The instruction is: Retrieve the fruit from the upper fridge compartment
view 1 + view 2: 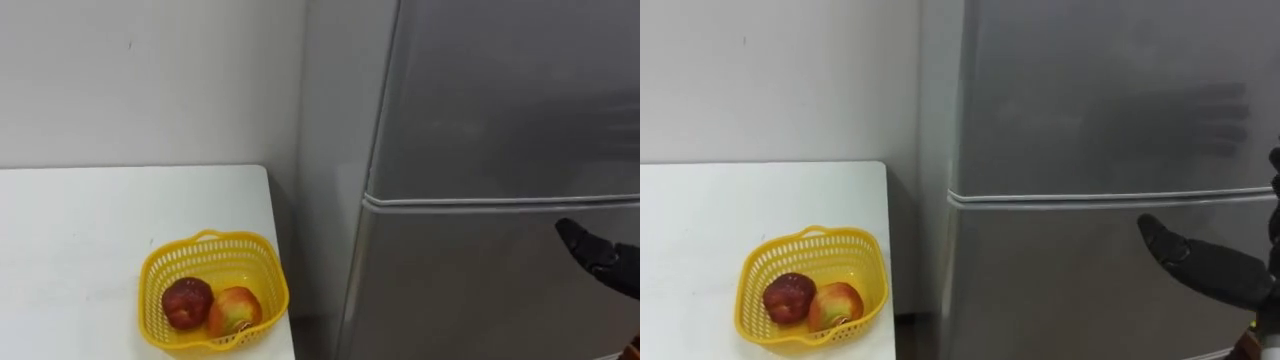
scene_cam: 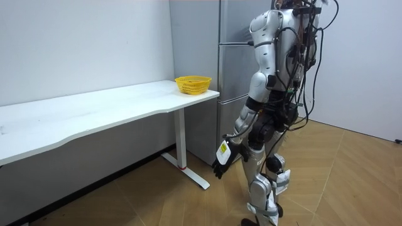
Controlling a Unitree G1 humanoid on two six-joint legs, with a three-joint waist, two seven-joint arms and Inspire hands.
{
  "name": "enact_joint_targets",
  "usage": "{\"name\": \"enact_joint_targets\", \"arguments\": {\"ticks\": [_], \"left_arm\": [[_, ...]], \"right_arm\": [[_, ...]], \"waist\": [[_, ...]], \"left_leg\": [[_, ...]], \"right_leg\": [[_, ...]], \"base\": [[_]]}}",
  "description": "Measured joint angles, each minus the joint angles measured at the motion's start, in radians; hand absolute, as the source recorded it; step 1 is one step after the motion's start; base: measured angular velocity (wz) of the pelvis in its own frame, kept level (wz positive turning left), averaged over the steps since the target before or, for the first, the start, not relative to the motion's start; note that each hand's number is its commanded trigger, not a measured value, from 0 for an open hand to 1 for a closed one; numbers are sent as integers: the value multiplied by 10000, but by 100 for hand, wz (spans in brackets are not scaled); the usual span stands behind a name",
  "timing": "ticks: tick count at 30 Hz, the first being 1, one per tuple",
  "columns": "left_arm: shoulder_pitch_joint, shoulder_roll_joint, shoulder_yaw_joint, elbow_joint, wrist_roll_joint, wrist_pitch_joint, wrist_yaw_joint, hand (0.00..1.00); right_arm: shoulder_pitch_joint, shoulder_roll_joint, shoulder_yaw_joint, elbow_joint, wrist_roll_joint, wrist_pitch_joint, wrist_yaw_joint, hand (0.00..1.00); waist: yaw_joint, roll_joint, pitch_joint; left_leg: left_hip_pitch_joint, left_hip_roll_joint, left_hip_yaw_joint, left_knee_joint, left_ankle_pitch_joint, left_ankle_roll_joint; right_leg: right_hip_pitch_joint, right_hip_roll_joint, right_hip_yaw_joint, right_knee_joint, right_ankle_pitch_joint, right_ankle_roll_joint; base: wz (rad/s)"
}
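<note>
The silver fridge (image 1: 500, 100) fills the right half of the eye views, with its upper door (image 1: 1090, 90) and lower door (image 1: 1060, 290) both closed and a seam between them. My right hand (image 1: 1215, 272) is raised in front of the lower door at the lower right. It is open, with the thumb pointing left just under the seam. A faint reflection of it shows on the upper door. In the room view I stand facing the fridge (image 2: 235, 69), and my left hand (image 2: 220, 166) hangs relaxed by my thigh.
To the left of the fridge stands a white table (image 1: 90, 230) against the wall. A yellow basket (image 1: 262, 262) near the table's right corner holds a dark red apple (image 1: 187, 302) and a red-yellow apple (image 1: 234, 311). Wooden floor (image 2: 352, 182) lies behind me.
</note>
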Motion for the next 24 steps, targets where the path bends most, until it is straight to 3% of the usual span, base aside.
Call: {"name": "enact_joint_targets", "arguments": {"ticks": [7, 13, 24], "left_arm": [[32, 0, 0, -1, 1, -19, 18, 0], [39, -1, 0, 12, 2, -27, 18, 0], [157, -24, 13, 6, 10, -15, 53, 0]], "right_arm": [[201, 1, 21, -2, -563, -5, 3, 0], [239, 0, 17, -2, -788, -22, -5, 0], [390, 5, -263, 78, -1352, -49, -595, 0]], "waist": [[-38, 24, -4], [-27, 97, 38], [-80, 250, -10]], "left_leg": [[2, 7, 6, 0, 0, 0], [74, 11, 5, -15, -1, -1], [132, 18, -22, -22, -6, -6]], "right_leg": [[4, 2, 7, 13, 0, 0], [117, 6, 16, 13, 0, 1], [200, 15, 18, -3, 2, 3]], "base": [[0], [0], [0]]}}
